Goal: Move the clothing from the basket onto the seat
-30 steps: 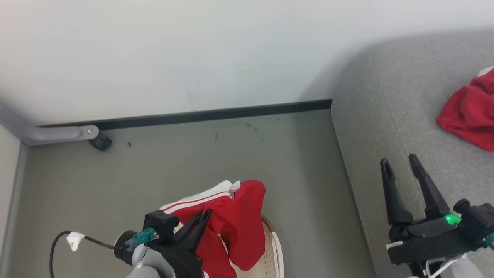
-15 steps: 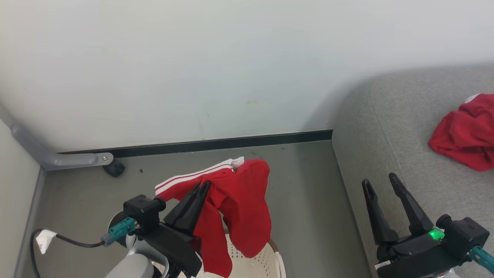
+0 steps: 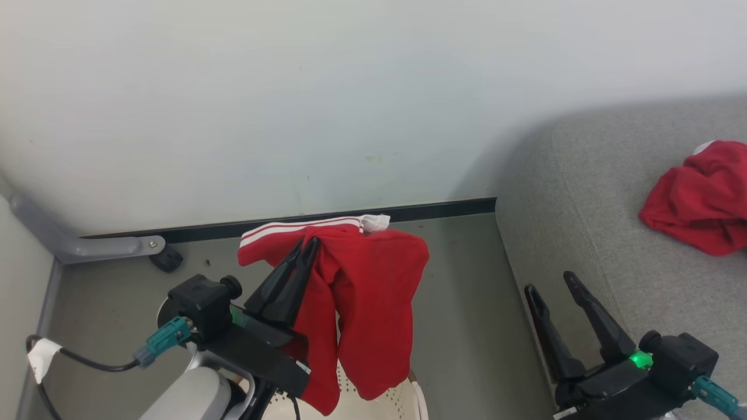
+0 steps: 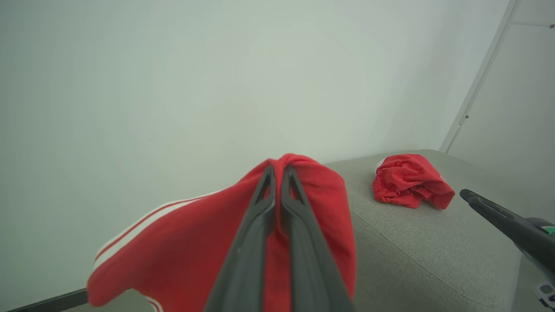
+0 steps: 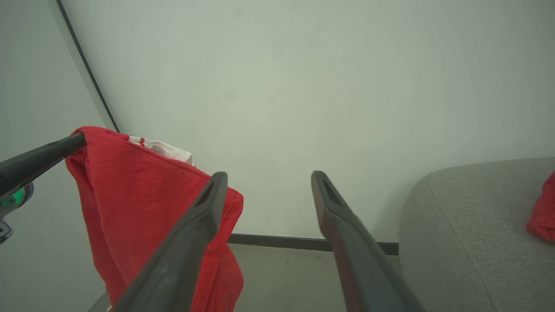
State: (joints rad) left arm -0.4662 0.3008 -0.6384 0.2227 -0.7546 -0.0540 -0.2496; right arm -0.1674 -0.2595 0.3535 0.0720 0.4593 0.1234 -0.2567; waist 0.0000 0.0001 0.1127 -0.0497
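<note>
My left gripper (image 3: 307,243) is shut on a red garment with white stripes (image 3: 367,309), which hangs from its fingertips in the air above the cream basket (image 3: 402,396) at the bottom edge. The left wrist view has the same garment (image 4: 182,255) draped over the closed gripper (image 4: 277,171). A second red garment (image 3: 694,201) lies crumpled on the grey seat (image 3: 589,192) at the right, also seen from the left wrist as a red bundle (image 4: 407,180). My right gripper (image 3: 548,280) stands open and empty by the seat's front edge; its fingers (image 5: 204,216) spread wide.
A pale wall with a dark baseboard (image 3: 327,219) runs behind. A grey metal bracket and black foot (image 3: 166,259) sit at the floor's left corner. A black cable with a white tag (image 3: 41,353) trails at the lower left. Grey floor (image 3: 467,303) lies between basket and seat.
My left gripper has lifted the red garment higher out of the basket. The head camera has shifted, so the basket sits lower in view and the seat's garment has slid left.
</note>
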